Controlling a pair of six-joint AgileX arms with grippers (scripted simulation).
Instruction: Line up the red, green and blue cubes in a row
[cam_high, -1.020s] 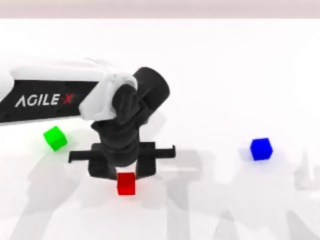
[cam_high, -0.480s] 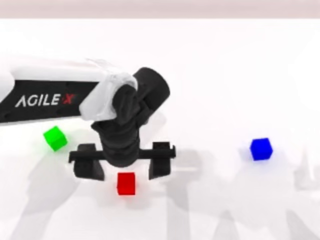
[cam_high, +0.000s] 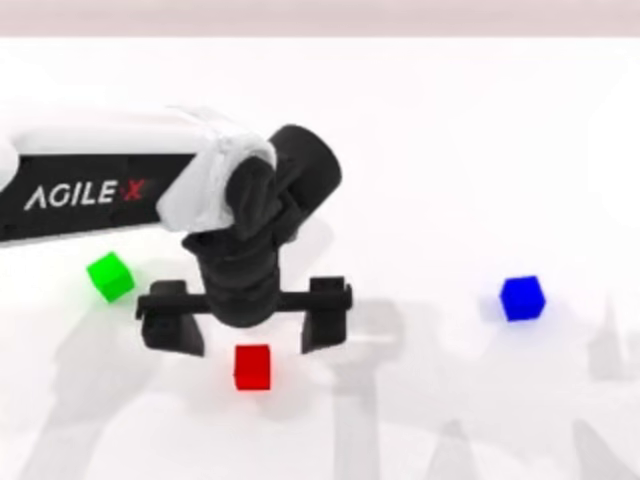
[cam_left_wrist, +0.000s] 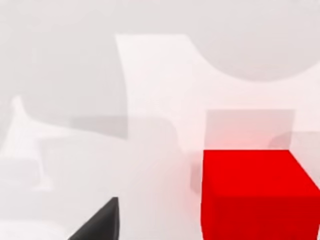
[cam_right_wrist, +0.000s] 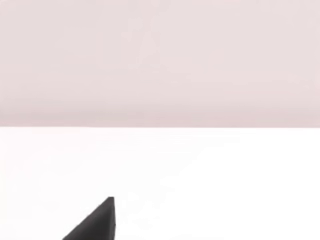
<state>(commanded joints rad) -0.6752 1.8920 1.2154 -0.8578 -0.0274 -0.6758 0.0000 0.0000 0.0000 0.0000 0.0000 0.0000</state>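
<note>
The red cube (cam_high: 253, 366) rests on the white table near the front, left of centre, with nothing gripping it. My left gripper (cam_high: 250, 324) hovers just behind and above it, open wide, one finger on each side. In the left wrist view the red cube (cam_left_wrist: 257, 192) looms close beside one black fingertip (cam_left_wrist: 102, 222), with a gap between them. To the left of the gripper sits the green cube (cam_high: 110, 276). The blue cube (cam_high: 522, 298) lies far to the right. My right arm is outside the top view; its wrist view shows one black fingertip (cam_right_wrist: 100, 220) over bare table.
The white table (cam_high: 420, 150) ends at a pale wall along the back (cam_high: 320, 18). My left arm's white and black link (cam_high: 90, 195) stretches in from the left, over the area behind the green cube.
My left gripper opened, letting go of the red cube, and then drew up and slightly back from it. None of the three cubes moved.
</note>
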